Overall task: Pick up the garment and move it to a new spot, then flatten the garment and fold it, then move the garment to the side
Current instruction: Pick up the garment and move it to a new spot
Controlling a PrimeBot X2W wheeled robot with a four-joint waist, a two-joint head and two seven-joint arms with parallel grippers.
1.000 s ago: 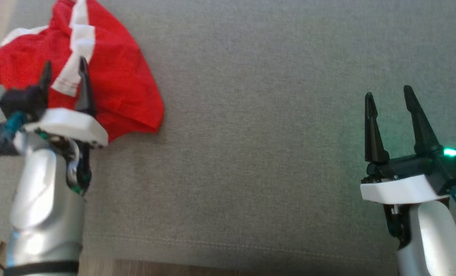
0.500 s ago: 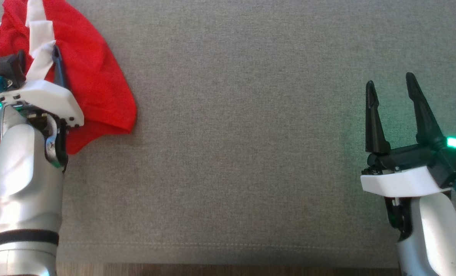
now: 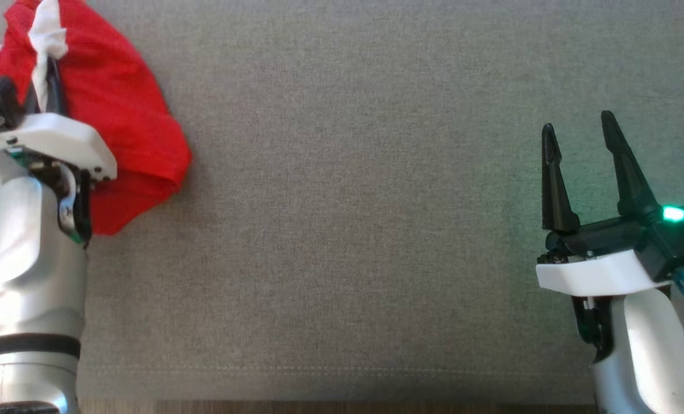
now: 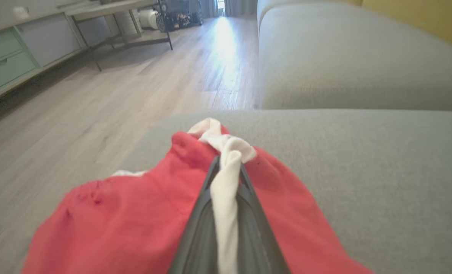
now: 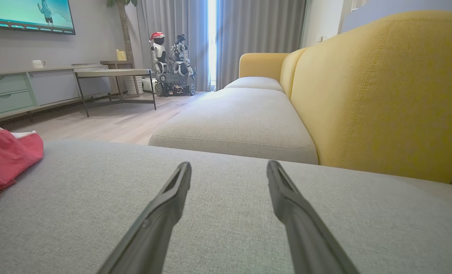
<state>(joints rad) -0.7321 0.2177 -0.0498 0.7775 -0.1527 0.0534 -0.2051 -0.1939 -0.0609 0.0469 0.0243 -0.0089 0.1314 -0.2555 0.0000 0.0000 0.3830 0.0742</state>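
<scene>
The garment [image 3: 117,121] is red with white trim, bunched up at the far left of the grey seat cushion [image 3: 347,201]. My left gripper [image 3: 45,77] is shut on a fold of its white trim. In the left wrist view the white band [image 4: 226,182] is pinched between the two dark fingers [image 4: 199,224], with the garment's red cloth [image 4: 127,217] spread on both sides. My right gripper [image 3: 577,135] stands open above bare cushion at the right, well apart from the garment. The right wrist view shows the garment's red edge [image 5: 5,156] at its far left and the right gripper [image 5: 229,169] open.
The cushion's front seam and edge [image 3: 342,374] run along the bottom of the head view, with wooden floor beyond. A yellow backrest [image 5: 381,95] rises on the right. Another seat cushion [image 5: 241,125], a side table [image 5: 111,74] and a parked robot [image 5: 172,64] stand further off.
My left gripper has closed on the garment's white trim, bunching the cloth. The head camera has shifted, so the garment sits further left in view. The right gripper stays open.
</scene>
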